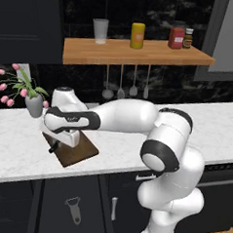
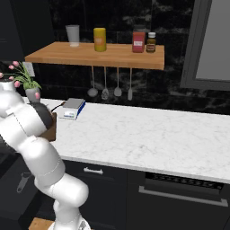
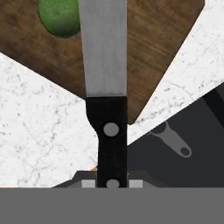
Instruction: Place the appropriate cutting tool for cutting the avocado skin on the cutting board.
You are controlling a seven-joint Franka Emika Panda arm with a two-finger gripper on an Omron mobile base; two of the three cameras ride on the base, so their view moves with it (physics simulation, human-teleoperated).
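- One slim black-handled, silver-bladed knife [image 3: 107,87] sits clamped by its handle in the gripper [image 3: 112,183], over the dark-brown wooden cutting board [image 3: 166,39].
- Releasing here risks the blade striking the bright-green avocado [image 3: 59,17] or the handle overhanging the edge.

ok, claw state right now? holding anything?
Claw: shut on the knife by its black handle, blade out over the cutting board, beside the avocado.
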